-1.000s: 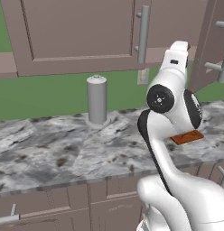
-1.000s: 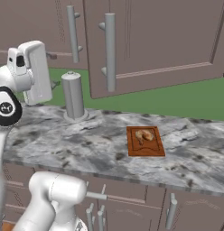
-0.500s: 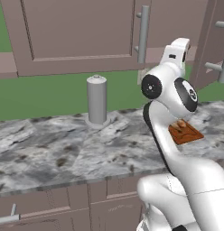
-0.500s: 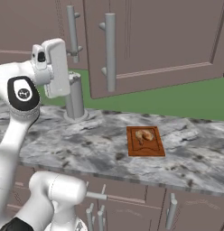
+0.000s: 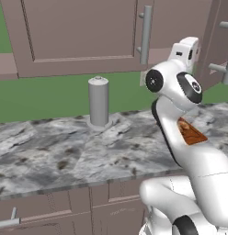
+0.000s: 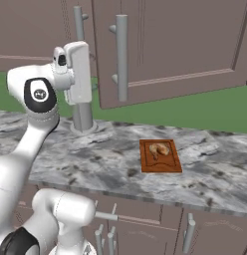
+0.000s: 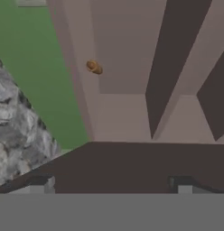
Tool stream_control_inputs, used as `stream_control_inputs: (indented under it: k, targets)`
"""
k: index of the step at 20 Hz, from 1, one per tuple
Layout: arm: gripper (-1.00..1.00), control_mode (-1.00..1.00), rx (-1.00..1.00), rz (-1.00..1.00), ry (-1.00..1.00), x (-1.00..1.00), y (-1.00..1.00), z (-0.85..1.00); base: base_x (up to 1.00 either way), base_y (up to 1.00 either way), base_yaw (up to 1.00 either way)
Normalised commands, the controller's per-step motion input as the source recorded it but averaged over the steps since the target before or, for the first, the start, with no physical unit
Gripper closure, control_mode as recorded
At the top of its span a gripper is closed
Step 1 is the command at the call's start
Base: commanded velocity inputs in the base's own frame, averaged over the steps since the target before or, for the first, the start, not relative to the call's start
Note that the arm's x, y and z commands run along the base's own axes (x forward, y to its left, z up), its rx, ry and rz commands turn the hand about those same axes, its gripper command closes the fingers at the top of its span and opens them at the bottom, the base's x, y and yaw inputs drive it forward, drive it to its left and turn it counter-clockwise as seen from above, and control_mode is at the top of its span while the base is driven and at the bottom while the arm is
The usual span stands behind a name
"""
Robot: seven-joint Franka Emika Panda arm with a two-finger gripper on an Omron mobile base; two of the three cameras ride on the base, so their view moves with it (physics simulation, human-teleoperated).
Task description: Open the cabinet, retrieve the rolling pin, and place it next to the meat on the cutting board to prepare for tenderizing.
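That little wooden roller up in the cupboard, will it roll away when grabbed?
Probably. The rolling pin looks like a smooth round cylinder lying on a flat shelf, so a nudge could roll it. Being wooden, it likely stays stiff. It looks slim, probably light.

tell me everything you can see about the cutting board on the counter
The cutting board is a flat, rectangular, reddish-brown board that looks wooden, with a slightly darker raised rim. It lies flat on the grey marbled counter, below an open wall cabinet door. The small pale beige-and-brown meat rests on its far half. Nothing else touches it.
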Motion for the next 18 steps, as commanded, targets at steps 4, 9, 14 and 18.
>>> stream_control_inputs:
  k: [4,9,14,18]
  targets:
    - [-1.00,-1.00,0.00,-0.15,0.00,-0.24,-0.48,0.00,0.00,0.00,0.00]
    - [-1.00,-1.00,0.00,-0.20,0.00,-0.46,-0.58,0.00,0.00,0.00,0.00]
    - [-1.00,-1.00,0.00,-0.24,0.00,-0.67,-0.59,0.00,0.00,0.00,0.00]
    - [-1.00,-1.00,0.00,-0.27,0.00,-0.45,-0.72,0.00,0.00,0.00,0.00]
